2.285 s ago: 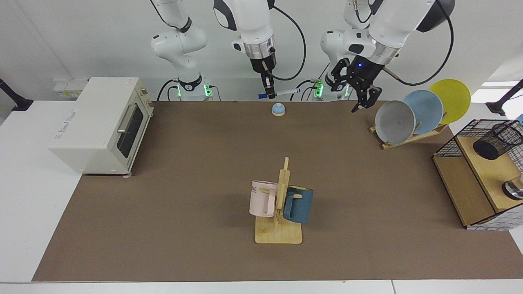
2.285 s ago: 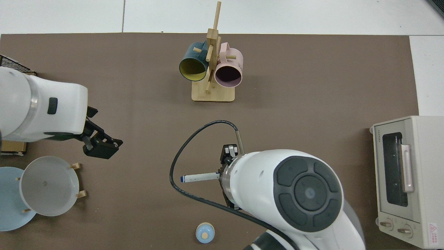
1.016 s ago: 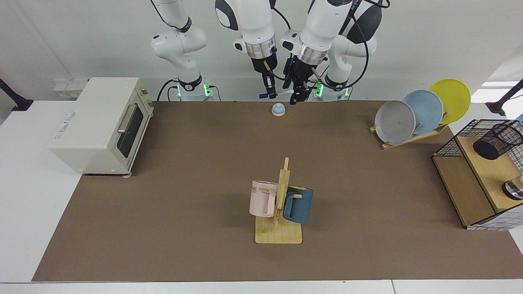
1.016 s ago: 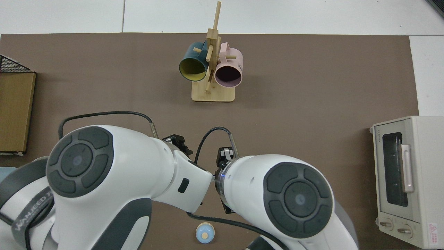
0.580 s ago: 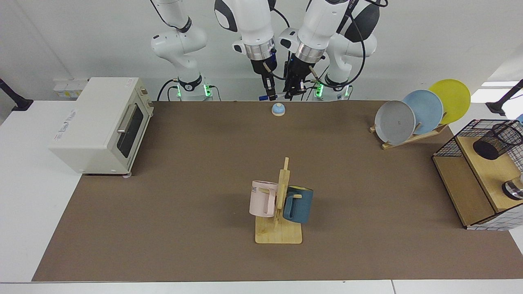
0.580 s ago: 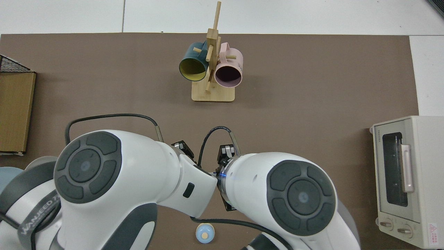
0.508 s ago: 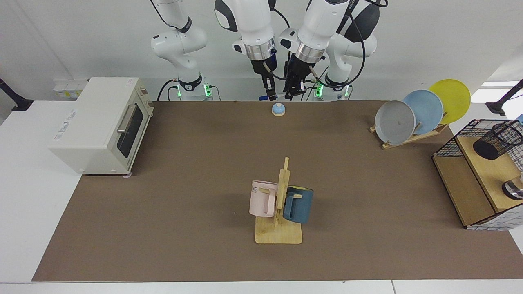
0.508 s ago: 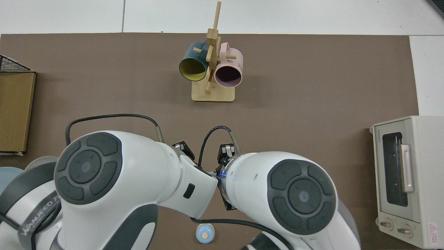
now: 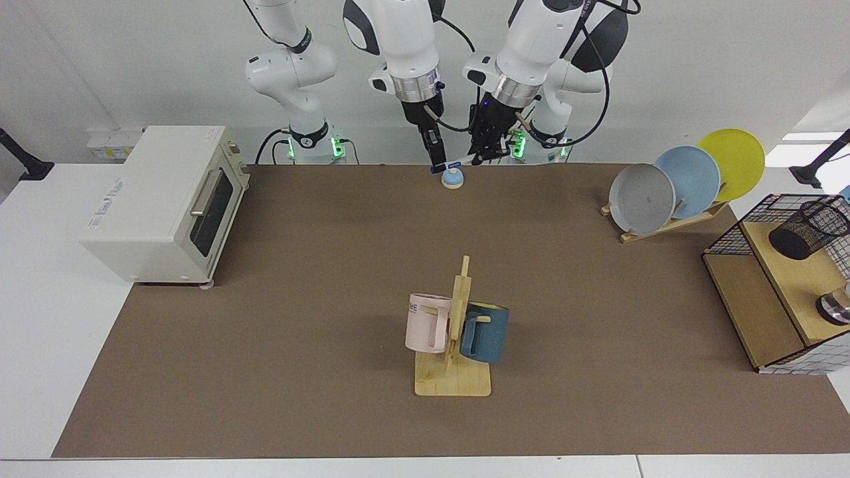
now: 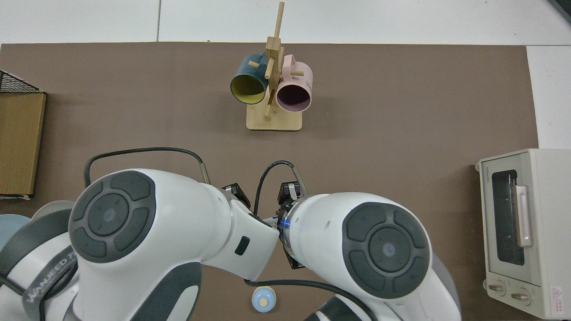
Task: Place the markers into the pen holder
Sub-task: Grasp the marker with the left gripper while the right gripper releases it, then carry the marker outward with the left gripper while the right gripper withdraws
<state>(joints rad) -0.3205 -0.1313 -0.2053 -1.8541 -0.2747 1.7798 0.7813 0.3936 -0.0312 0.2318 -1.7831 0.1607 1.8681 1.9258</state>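
The marker [image 9: 457, 164], white with a blue cap, hangs slightly tilted above the table's far edge, its blue end lower. My right gripper [image 9: 435, 164] is shut on its blue end. My left gripper [image 9: 483, 154] is at the marker's other, higher end, too crowded to read. The pen holder [image 9: 807, 229], a black mesh cup, leans on the wooden shelf of the wire rack [image 9: 730, 232] at the table's end nearest the left arm's base. In the top view both arms overlap and cover the marker and both grippers.
A small blue bell [image 9: 452, 178] sits just below the marker. A mug tree [image 9: 458, 292] with a pink and a blue mug stands mid-table. A toaster oven [image 9: 166, 199] is on one side. A plate rack [image 9: 684, 179] stands near the wire rack.
The left arm swung in from the plate rack to the marker's free end. In the last half second both grippers shifted slightly apart and the marker tilted.
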